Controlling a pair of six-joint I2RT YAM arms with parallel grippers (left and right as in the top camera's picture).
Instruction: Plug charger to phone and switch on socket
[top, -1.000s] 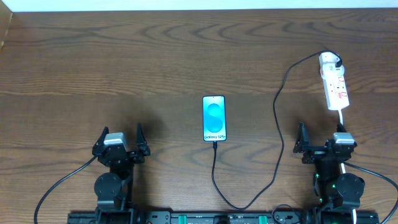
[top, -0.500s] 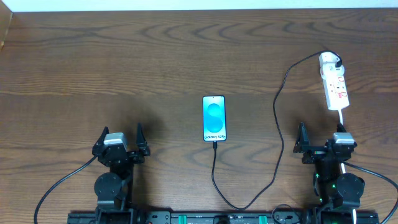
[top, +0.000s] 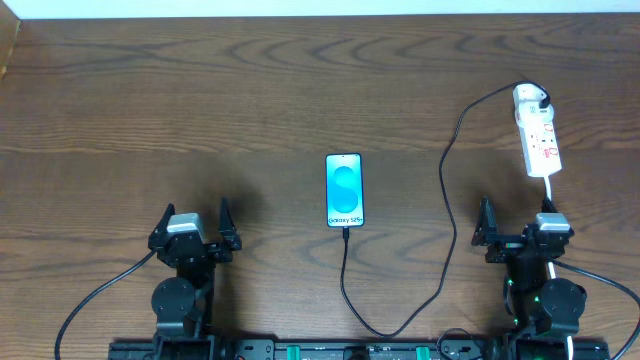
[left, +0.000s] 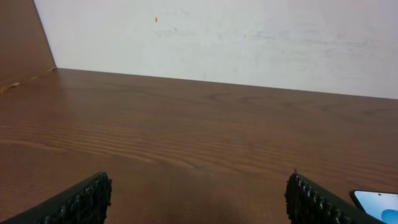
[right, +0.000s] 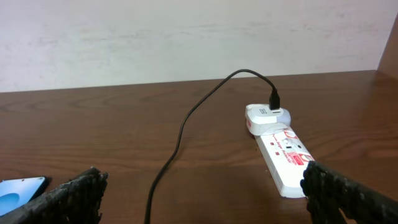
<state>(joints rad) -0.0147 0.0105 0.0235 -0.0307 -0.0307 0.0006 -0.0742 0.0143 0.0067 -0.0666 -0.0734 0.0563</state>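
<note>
The phone (top: 344, 190) lies flat mid-table, its blue-and-white screen lit. The thin black charger cable (top: 449, 200) runs from the phone's near end, loops toward the front edge, then climbs right to the white socket strip (top: 537, 135), where its adapter is plugged into the far end. In the right wrist view the cable (right: 180, 134) and socket (right: 281, 151) lie ahead, and the phone's corner (right: 18, 188) shows at the lower left. My left gripper (top: 194, 228) and right gripper (top: 518, 228) are open and empty near the front edge. The phone's corner also shows in the left wrist view (left: 376, 200).
The brown wooden table (top: 200, 100) ends at a white wall (left: 249, 37) at the back. The socket's white cord (top: 553, 190) runs toward my right arm. Thick black arm cables (top: 90, 305) trail off at the front.
</note>
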